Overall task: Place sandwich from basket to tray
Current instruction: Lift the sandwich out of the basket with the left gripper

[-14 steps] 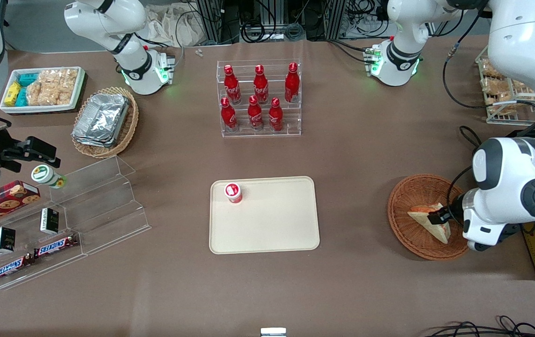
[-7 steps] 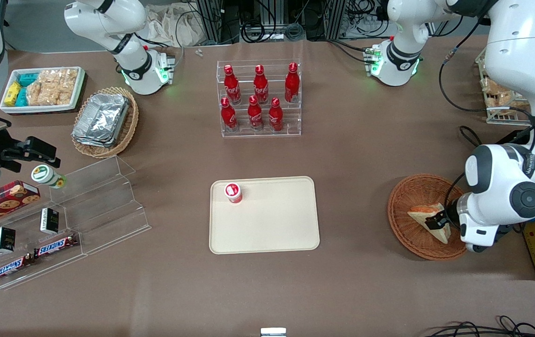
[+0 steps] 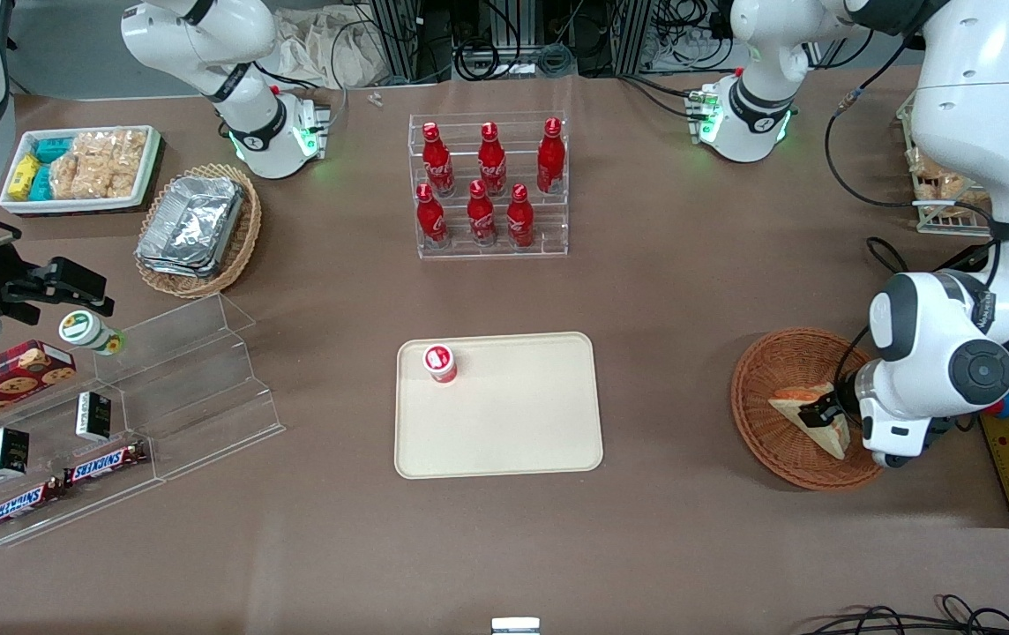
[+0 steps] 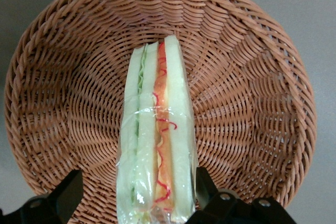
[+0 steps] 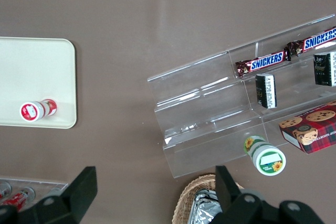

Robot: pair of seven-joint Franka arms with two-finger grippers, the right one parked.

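Observation:
The sandwich (image 3: pixel 809 416), a plastic-wrapped white wedge with red and green filling, stands on edge in the round reddish-brown basket (image 3: pixel 765 388) toward the working arm's end of the table. The gripper (image 3: pixel 824 413) is down in the basket, open, straddling the sandwich (image 4: pixel 157 145). One finger (image 4: pixel 206 187) rests against the wrap; the other finger (image 4: pixel 67 195) stands clear of it over the basket's weave (image 4: pixel 247 103). The cream tray (image 3: pixel 513 423) lies mid-table, apart from the basket, and it also shows in the right wrist view (image 5: pixel 31 72).
A small red-capped bottle (image 3: pixel 439 363) stands on the tray's corner. An acrylic rack of red bottles (image 3: pixel 489 187) sits farther from the front camera. Clear stepped shelves with snacks (image 3: pixel 116 414) and an oval basket of foil containers (image 3: pixel 196 227) lie toward the parked arm's end.
The working arm's wrist and elbow have shifted a little toward the tray and lower. The gripper stays at the sandwich, which has not moved.

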